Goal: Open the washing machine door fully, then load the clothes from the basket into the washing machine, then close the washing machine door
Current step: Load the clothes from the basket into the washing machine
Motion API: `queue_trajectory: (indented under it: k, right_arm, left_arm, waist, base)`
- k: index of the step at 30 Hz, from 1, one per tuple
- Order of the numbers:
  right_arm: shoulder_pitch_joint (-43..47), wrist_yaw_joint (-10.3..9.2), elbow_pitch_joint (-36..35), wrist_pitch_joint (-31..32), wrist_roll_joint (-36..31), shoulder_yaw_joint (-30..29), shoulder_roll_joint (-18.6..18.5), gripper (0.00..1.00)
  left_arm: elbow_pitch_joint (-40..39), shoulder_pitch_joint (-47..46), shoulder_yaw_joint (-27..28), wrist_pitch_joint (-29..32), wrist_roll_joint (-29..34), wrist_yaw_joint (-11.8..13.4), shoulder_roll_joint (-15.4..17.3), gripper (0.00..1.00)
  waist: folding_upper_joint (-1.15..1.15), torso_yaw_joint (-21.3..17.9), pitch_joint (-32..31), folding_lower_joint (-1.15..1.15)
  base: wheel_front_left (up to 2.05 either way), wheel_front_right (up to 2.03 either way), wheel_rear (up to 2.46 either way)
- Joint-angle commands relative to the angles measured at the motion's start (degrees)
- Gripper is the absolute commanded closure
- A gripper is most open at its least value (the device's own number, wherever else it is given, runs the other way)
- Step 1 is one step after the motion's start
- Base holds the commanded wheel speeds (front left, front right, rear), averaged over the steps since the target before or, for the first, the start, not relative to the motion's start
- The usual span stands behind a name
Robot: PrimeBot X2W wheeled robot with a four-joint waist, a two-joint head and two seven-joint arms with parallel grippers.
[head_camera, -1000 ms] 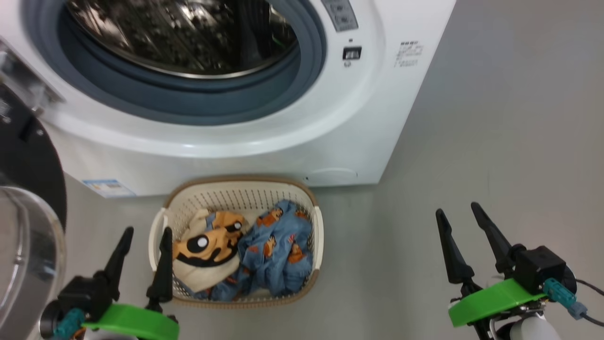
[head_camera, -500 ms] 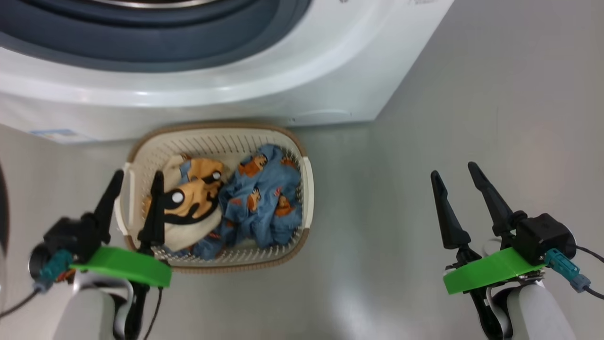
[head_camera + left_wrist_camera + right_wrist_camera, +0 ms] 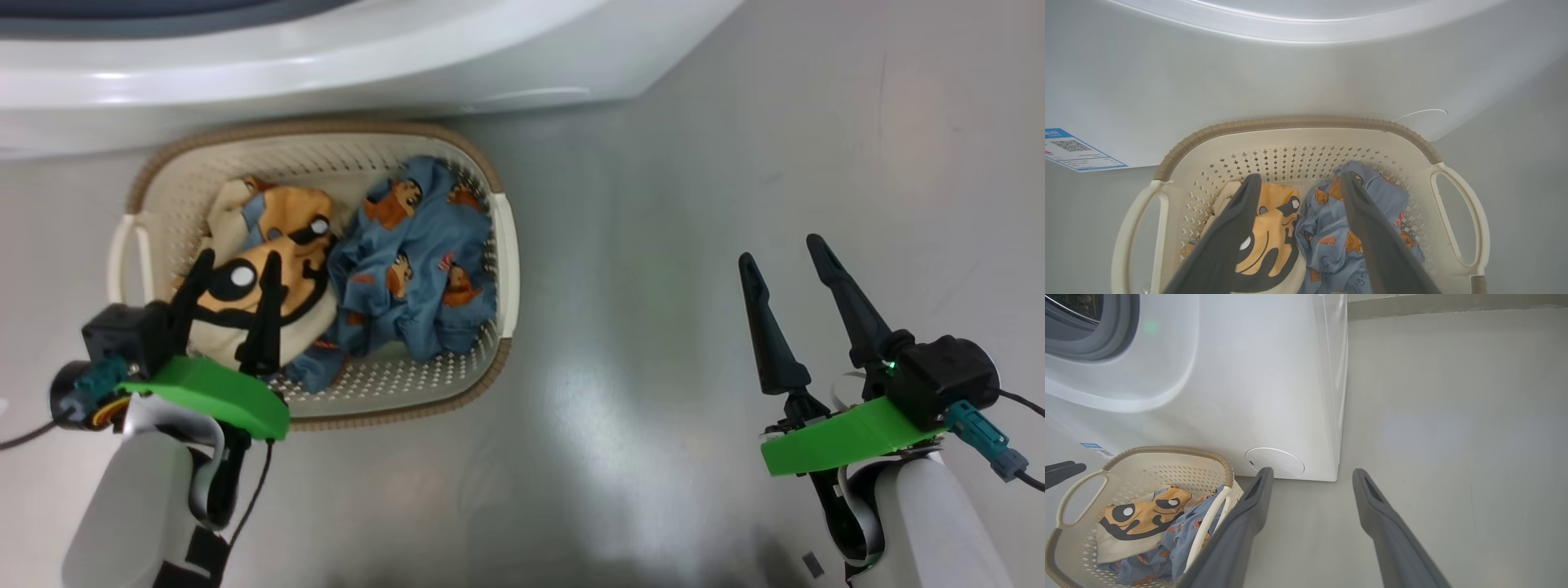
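Observation:
The cream basket [image 3: 310, 128] stands on the floor against the white washing machine [image 3: 326, 73]. In it lie the clothes: a cream garment with an orange-black face [image 3: 286, 216] on the left and a blue printed garment [image 3: 416, 261] on the right. My left gripper [image 3: 238, 260] is open above the basket's left half, over the cream garment. In the left wrist view that gripper [image 3: 1300, 176] looks down on both garments [image 3: 1276, 228]. My right gripper [image 3: 780, 251] is open over bare floor, well right of the basket. The washing machine door is out of view.
A blue label sticker [image 3: 1073, 149] sits low on the machine's front, and a round cover [image 3: 1274, 461] near its bottom right corner. In the right wrist view the grey-blue seal [image 3: 1094, 343] shows at the upper left. Grey floor [image 3: 735, 122] stretches to the right of the machine.
The head camera has tilted down, so the drum opening has left the picture. My left gripper has moved down from beside the basket's handle to over the cream garment. The right gripper has also moved down.

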Motion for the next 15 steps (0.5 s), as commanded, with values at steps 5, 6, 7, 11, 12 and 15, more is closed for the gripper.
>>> queue_trajectory:
  k: [5,6,7,11,12,15]
  right_arm:
    - [0.36,0.09,-2.35,-0.68,1.01,1.33,0.26,0.0]
    - [0.36,0.09,-2.55,-0.68,1.08,1.37,0.26,0.0]
    - [0.36,0.09,-2.69,-0.68,1.18,1.35,0.26,0.0]
    - [0.05,0.09,-3.23,-0.68,1.51,1.59,0.26,0.0]
    - [-0.04,0.09,-3.33,-0.68,1.73,1.69,0.26,0.0]
    - [-0.23,0.09,-3.55,-0.68,2.32,2.02,0.26,0.0]
  left_arm:
    - [3.27,-2.9,-0.03,-0.37,0.17,-0.14,3.31,0.0]
    - [3.8,-3.47,-0.61,-0.37,0.16,-0.14,3.62,0.0]
    - [4.5,-4.01,-0.96,-0.37,0.25,-0.14,4.04,0.0]
    - [9.21,-6.3,-1.46,-0.37,0.66,-0.14,5.49,0.0]
    - [10.51,-7.0,-1.3,-0.37,0.9,-0.14,5.77,0.0]
    - [14.47,-9.07,-0.93,-0.37,2.36,0.03,6.4,0.0]
  waist:
    - [0.0,-2.08,5.62,0.0]
    - [0.0,-2.15,6.24,0.0]
    - [0.0,-2.2,6.88,0.0]
    - [0.0,-2.52,9.24,0.0]
    - [0.0,-2.64,9.77,0.0]
    - [0.0,-2.97,10.98,0.0]
  base:
    - [0.0,0.0,0.0]
    - [0.0,0.0,0.0]
    - [0.0,0.0,0.0]
    - [0.0,0.0,0.0]
    - [0.0,0.0,0.0]
    - [0.0,0.0,0.0]
